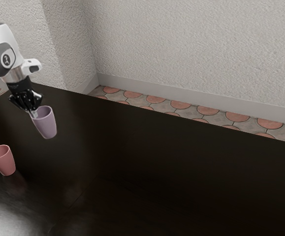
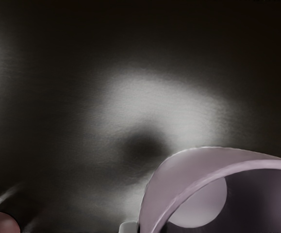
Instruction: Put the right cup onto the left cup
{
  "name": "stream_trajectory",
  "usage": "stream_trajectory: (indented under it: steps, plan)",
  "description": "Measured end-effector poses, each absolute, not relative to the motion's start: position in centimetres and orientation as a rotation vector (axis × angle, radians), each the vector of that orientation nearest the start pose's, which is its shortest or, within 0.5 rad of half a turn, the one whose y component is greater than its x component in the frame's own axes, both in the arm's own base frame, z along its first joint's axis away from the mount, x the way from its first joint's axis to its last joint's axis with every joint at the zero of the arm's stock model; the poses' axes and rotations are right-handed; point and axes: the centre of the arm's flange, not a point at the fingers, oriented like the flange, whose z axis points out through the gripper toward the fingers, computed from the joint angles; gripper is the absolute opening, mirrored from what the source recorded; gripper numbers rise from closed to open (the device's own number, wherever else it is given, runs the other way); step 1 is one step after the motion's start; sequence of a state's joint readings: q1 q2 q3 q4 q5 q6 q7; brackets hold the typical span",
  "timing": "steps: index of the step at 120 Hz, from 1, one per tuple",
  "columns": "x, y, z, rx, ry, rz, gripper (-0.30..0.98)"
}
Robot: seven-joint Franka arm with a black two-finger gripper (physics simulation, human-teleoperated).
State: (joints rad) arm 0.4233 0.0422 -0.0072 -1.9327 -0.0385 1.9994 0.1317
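Observation:
In the exterior view my gripper [image 1: 34,113] is at the near-left rim of the purple cup [image 1: 46,124], shut on its wall. The cup leans slightly, mouth up, and seems to hang over the dark table [image 1: 147,172]. A grey fingertip [image 2: 129,227] touches the outside of the purple cup [image 2: 193,167] in the wrist view; the inner contact is hard to make out. The pink-red cup [image 1: 3,161] stands mouth up on the table, apart from the gripper, toward the exterior view's lower left. Part of this red cup [image 2: 1,223] shows in the wrist view.
The table's far edge [image 1: 176,114] runs across the exterior view, with a tiled floor [image 1: 181,104] and a pale textured wall [image 1: 196,44] beyond. Bare tabletop extends to the exterior view's right of both cups.

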Motion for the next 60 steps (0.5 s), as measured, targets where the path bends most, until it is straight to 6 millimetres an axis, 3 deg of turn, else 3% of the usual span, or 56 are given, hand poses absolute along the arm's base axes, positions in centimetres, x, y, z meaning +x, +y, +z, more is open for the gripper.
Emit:
stream_trajectory:
  steps: [28, 60]
  plan:
    - [48.5, 25.8, 48.7, -3.092, -0.574, -0.052, -0.1]
    - [42.0, 29.6, 49.7, -3.042, -0.758, -0.046, -0.1]
